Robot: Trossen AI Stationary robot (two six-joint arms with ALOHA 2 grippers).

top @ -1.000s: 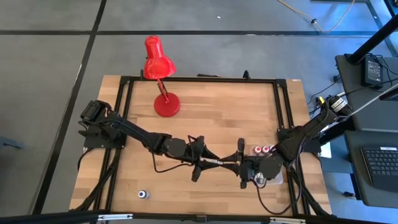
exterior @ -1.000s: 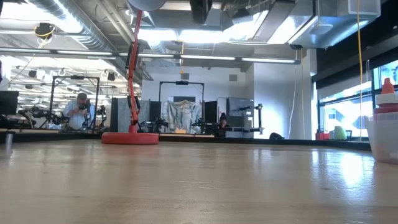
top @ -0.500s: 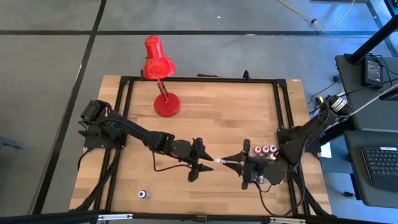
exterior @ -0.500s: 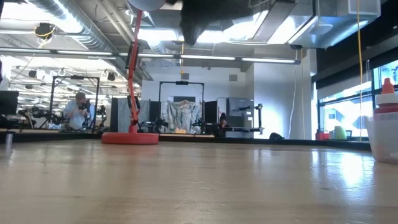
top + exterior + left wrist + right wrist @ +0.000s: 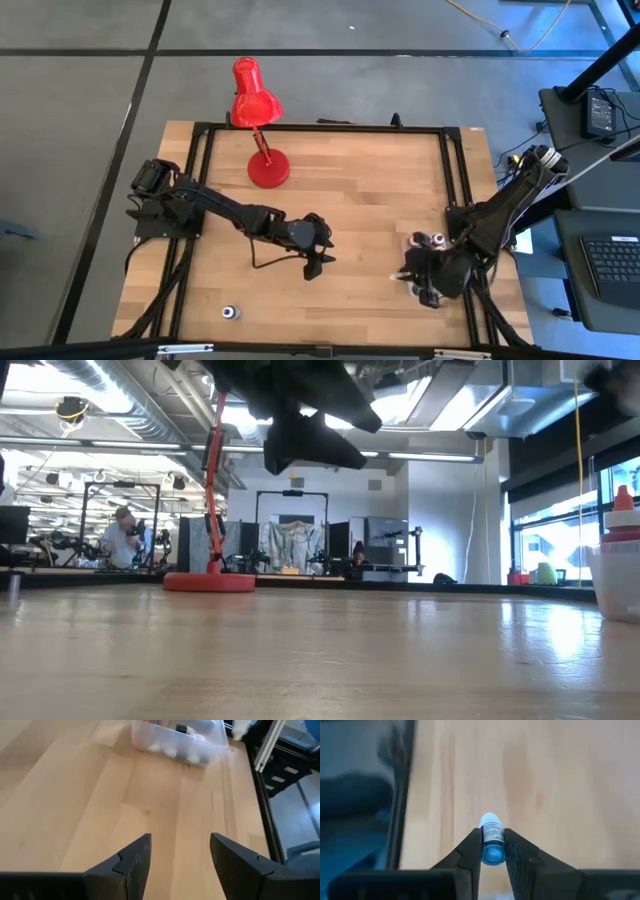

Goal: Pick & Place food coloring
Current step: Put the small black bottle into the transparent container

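Observation:
My right gripper (image 5: 493,854) is shut on a small blue food coloring bottle (image 5: 492,837) with a white cap, over the table's right part (image 5: 412,274). A clear tub (image 5: 210,747) holding several more bottles sits by the right edge, largely under my right arm in the high view; two white caps (image 5: 428,239) show there. My left gripper (image 5: 177,857) is open and holds nothing, hanging over the table's middle (image 5: 318,252). One more little bottle (image 5: 231,312) rests on the wood near the near-left corner. My right gripper pinches the blue bottle's body (image 5: 493,845) between its two fingers. The bottle lies along the fingers, white cap (image 5: 489,819) pointing away from the wrist and base toward the camera. It is lifted clear of the table.
A red desk lamp (image 5: 262,130) stands on its round base (image 5: 210,581) at the far-left part of the table. A black frame (image 5: 455,170) runs along the table's edges. Bare wood lies between the two grippers. People and equipment show in the room beyond.
The two grippers, tip to tip over the table's middle a second ago, have drawn apart. My right gripper has pulled back toward the right edge and the tub, turning as it went. My left gripper has withdrawn toward the left and dropped into the low view.

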